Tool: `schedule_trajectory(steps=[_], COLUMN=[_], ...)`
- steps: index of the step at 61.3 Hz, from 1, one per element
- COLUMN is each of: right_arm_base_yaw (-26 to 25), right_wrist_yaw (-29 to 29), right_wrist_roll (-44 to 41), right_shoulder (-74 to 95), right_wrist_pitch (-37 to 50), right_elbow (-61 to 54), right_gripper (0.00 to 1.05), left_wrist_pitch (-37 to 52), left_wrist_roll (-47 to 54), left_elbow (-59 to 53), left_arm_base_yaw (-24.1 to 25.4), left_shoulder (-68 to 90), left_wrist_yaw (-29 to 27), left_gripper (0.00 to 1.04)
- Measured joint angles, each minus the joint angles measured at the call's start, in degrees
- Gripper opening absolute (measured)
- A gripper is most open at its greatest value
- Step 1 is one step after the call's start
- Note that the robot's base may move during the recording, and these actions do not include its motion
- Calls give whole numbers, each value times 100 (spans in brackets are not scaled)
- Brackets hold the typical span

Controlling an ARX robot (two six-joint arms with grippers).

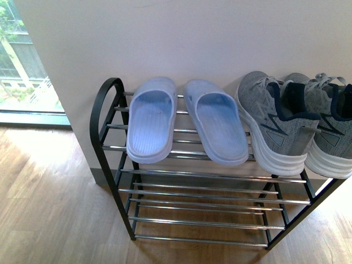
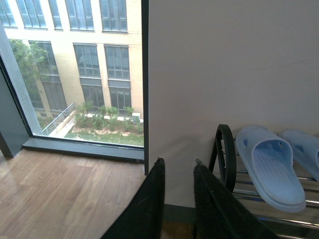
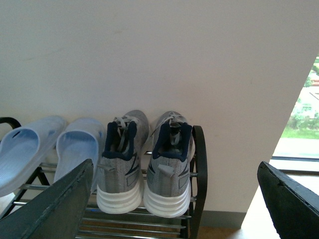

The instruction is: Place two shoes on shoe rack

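Gaping wide and empty, the right gripper [image 3: 174, 199] faces the heels of the two shoes [image 3: 144, 164], which sit side by side on the top tier of the rack [image 3: 198, 169], toes to the wall. The left gripper [image 2: 177, 172], empty with its jaws a narrow gap apart, shows only in its own view, near the rack's other end beside the slippers [image 2: 271, 167]; the front view shows neither arm, only slippers left of shoes
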Motion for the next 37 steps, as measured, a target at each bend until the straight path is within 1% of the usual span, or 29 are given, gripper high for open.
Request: schedule_trajectory(steps=[10,12,23,25,27,31,37], right_arm_base_yaw=[0,0,0,0,0,0,0], right_wrist_yaw=[0,0,0,-2,0,2,0], right_wrist_roll=[0,0,0,0,0,0,0], right_shoulder=[0,0,0,2,2,0,0], right_wrist_pitch=[0,0,0,0,0,0,0], right_elbow=[0,0,0,0,0,0,0], right_gripper=[96,96,96,96,96,96,96], left_wrist_pitch=[0,0,0,0,0,0,0], left_wrist_roll=[0,0,0,0,9,7,9], left_elbow=[0,0,0,0,0,0,0], left_arm_base_yaw=[0,0,0,0,0,0,0], left_shoulder=[0,0,-2,-2,-2,-2,-2], left_wrist_yaw=[0,0,0,-2,0,0,0], left_gripper=[52,59,87,94,97,95,95])
